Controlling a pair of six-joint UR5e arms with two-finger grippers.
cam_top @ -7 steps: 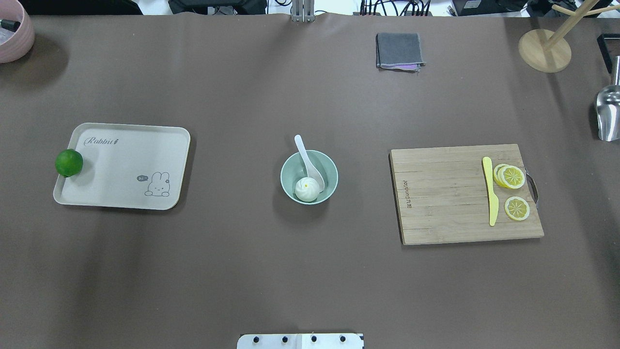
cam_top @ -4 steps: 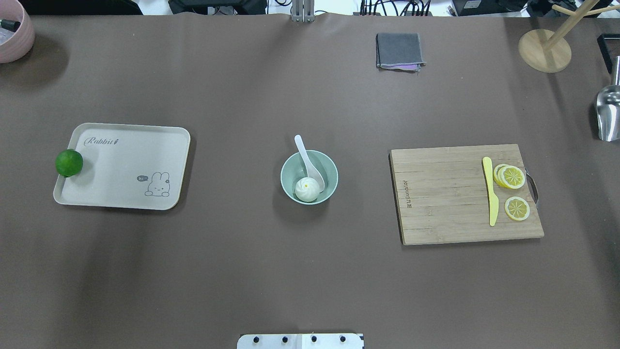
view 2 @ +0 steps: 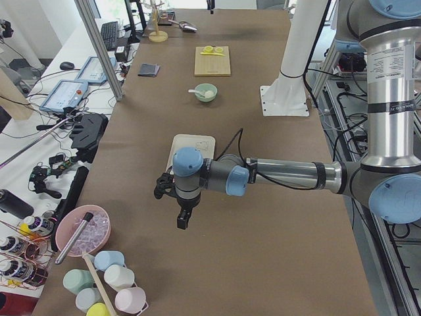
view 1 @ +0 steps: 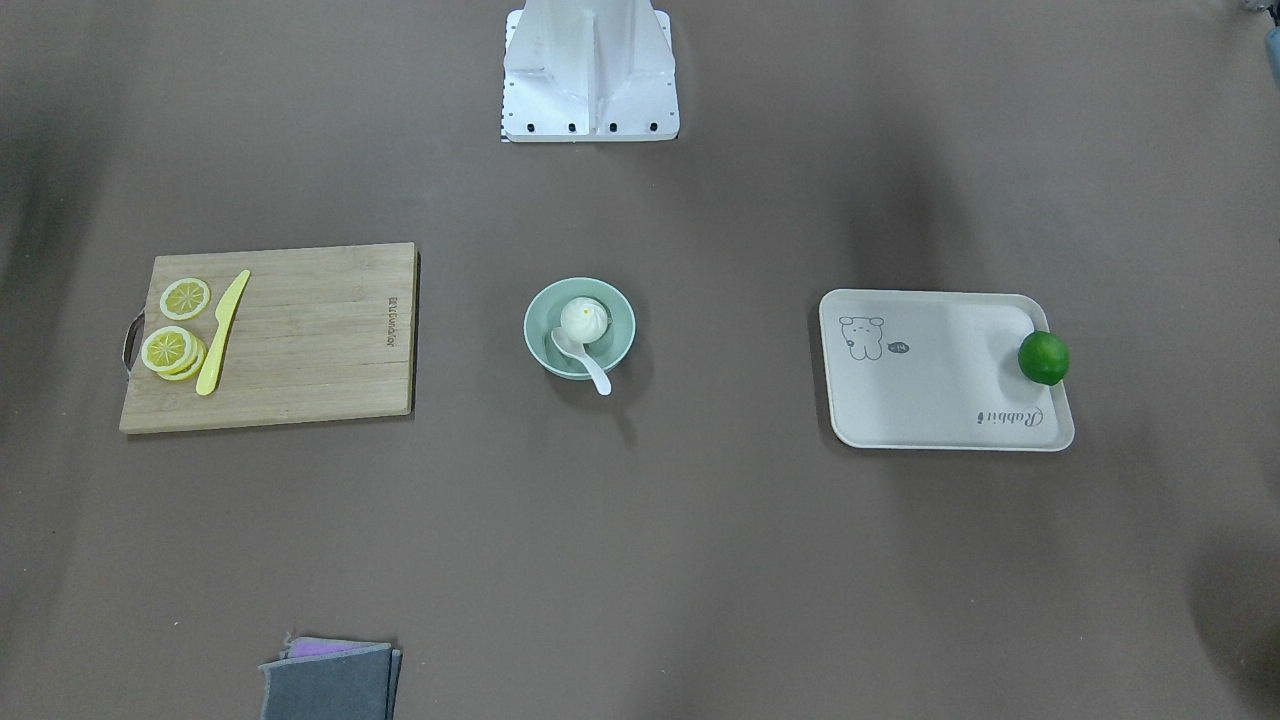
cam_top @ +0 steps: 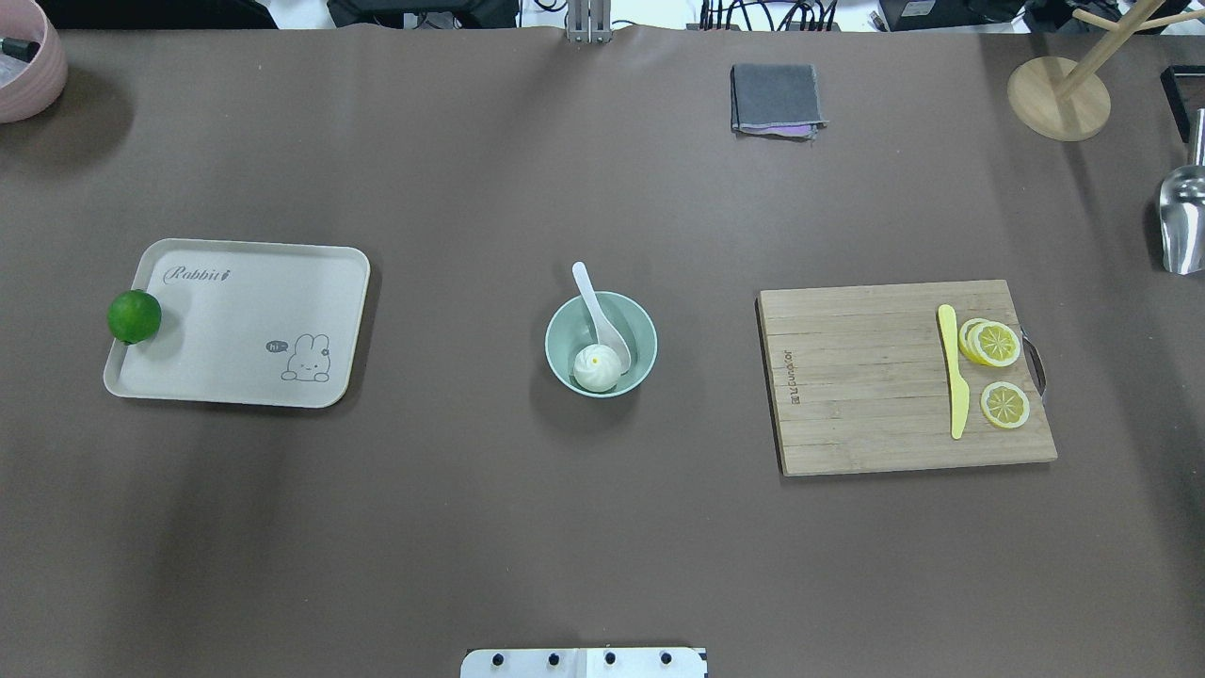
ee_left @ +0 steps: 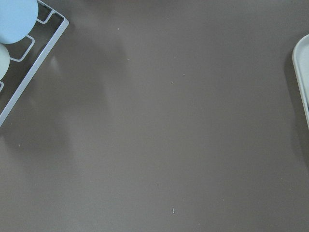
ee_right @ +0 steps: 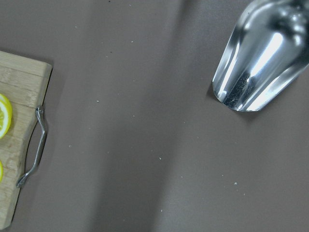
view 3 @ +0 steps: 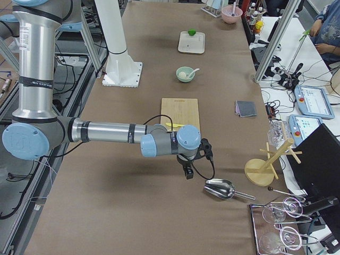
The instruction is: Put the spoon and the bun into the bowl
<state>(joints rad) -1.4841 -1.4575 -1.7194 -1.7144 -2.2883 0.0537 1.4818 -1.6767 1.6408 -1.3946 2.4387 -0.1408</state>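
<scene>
The pale mint-green bowl (cam_top: 644, 330) stands at the table's middle. The white bun (cam_top: 597, 367) lies inside it, on the side near the robot. The white spoon (cam_top: 595, 301) rests in the bowl with its scoop beside the bun and its handle over the far rim. All three also show in the front view: bowl (view 1: 535, 335), bun (view 1: 583, 319), spoon (view 1: 592, 372). My left gripper (view 2: 182, 220) hangs over bare table beyond the tray, far from the bowl. My right gripper (view 3: 188, 172) hangs near the metal scoop. I cannot tell whether either is open or shut.
A cream tray (cam_top: 245, 320) with a green lime (cam_top: 134, 316) on its edge lies to the left. A wooden cutting board (cam_top: 866, 377) with a yellow knife (cam_top: 955, 372) and lemon slices (cam_top: 998, 344) lies to the right. A grey cloth (cam_top: 775, 98) and metal scoop (cam_top: 1184, 221) lie farther off.
</scene>
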